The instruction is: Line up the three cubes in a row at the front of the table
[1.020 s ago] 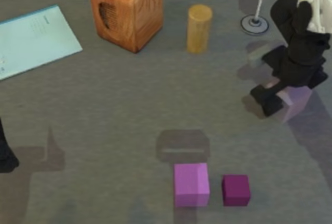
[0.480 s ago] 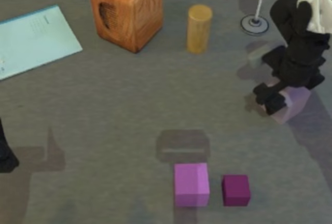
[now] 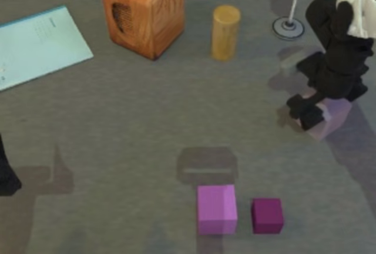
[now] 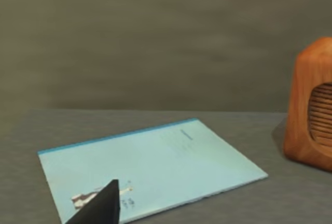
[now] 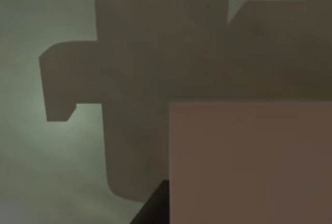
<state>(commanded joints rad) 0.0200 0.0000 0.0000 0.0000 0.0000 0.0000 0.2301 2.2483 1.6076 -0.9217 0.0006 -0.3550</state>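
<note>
Right gripper [image 3: 314,110] sits at the right edge of the top view, mid-height, down on the pale dusty mauve cube [image 3: 333,116]; its fingers straddle the cube, but whether they're actually clamped on it can't be told. The right wrist view is filled by that same cube [image 5: 249,162] up close, with shadow on the table [image 5: 31,37] behind.

Violet-pink cube [image 3: 217,208] and small dark magenta cube [image 3: 267,215] sit side by side near the bottom centre of the top view, close but apart, magenta to the right.

Left arm is parked at the lower left edge of the top view; its grip can't be told.

Upper area: orange wood-grain block [image 3: 143,10], yellow cylinder [image 3: 225,32], turquoise paper sheet [image 3: 38,43] at upper left, white lamp stand [image 3: 289,26] at upper right.
</note>
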